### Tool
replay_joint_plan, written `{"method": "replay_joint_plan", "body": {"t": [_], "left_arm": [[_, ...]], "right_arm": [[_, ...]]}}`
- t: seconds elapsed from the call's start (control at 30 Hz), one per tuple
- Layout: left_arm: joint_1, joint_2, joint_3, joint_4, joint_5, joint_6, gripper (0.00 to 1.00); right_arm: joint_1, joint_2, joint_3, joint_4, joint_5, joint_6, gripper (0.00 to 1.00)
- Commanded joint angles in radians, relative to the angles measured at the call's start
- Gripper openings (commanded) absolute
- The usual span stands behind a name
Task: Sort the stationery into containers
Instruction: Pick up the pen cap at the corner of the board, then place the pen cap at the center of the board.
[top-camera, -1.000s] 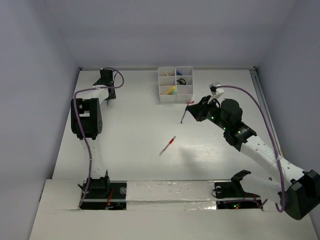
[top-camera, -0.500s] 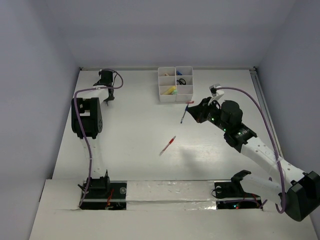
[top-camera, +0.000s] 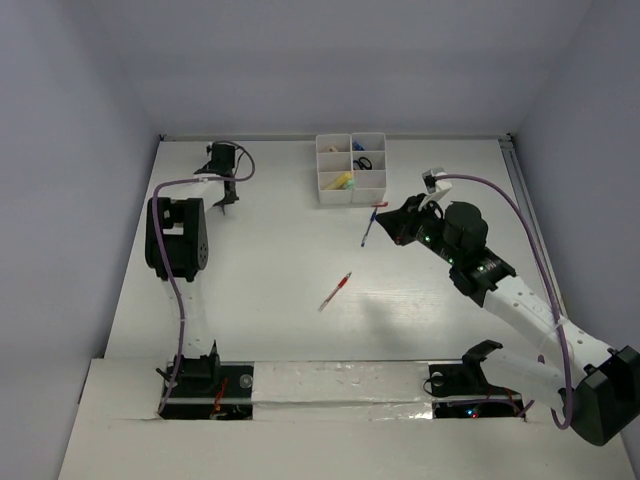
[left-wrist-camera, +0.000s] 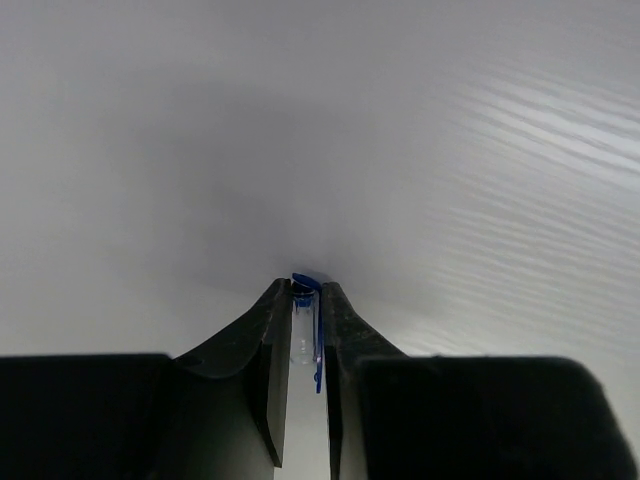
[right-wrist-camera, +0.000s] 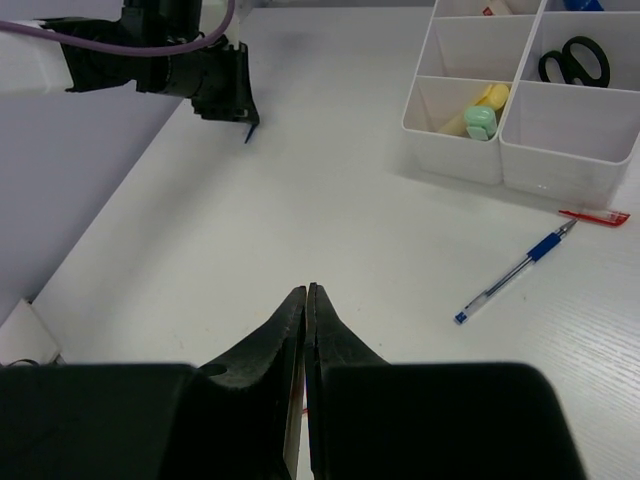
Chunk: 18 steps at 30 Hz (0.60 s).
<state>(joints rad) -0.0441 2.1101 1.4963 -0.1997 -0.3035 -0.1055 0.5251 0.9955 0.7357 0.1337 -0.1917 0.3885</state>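
Two arms, same build. L arm (top-camera: 175, 235): slim white link, boxy black motor housing. R arm (top-camera: 520, 305): white links, black joints, green LEDs (top-camera: 425, 238) lit. Purple cable (right-wrist-camera: 120, 46) along each. Black bases (top-camera: 192, 372) w/ red wiring. R gripper (right-wrist-camera: 308, 291) fingers (right-wrist-camera: 270, 350): matte black, wedge-shaped, tapering to thin tips. L gripper (left-wrist-camera: 304, 291) alike. White bracket (top-camera: 431, 180) nr R wrist.

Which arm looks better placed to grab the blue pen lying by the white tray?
Right. The right gripper, shut and empty, hovers near the blue pen beside the tray. The left gripper is far off on the other side, clamped on a small blue item.
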Motion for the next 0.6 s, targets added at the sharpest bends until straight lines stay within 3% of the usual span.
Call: {"method": "replay_joint_plan", "body": {"t": [0.0, 0.33, 0.57], "left_arm": [[-0.124, -0.111, -0.025, -0.056, 0.087, -0.074, 0.0], [-0.381, -0.259, -0.201, 0.156, 0.236, -0.289, 0.0], [-0.49, -0.268, -0.289, 0.273, 0.241, -0.33, 0.0]], "right_arm": [[0.009, -0.008, -0.013, 0.032, 0.017, -0.008, 0.09], [0.009, 0.06, 0.024, -0.066, 0.165, -0.014, 0.11], [0.009, 0.167, 0.064, -0.128, 0.304, -0.013, 0.24]]}}
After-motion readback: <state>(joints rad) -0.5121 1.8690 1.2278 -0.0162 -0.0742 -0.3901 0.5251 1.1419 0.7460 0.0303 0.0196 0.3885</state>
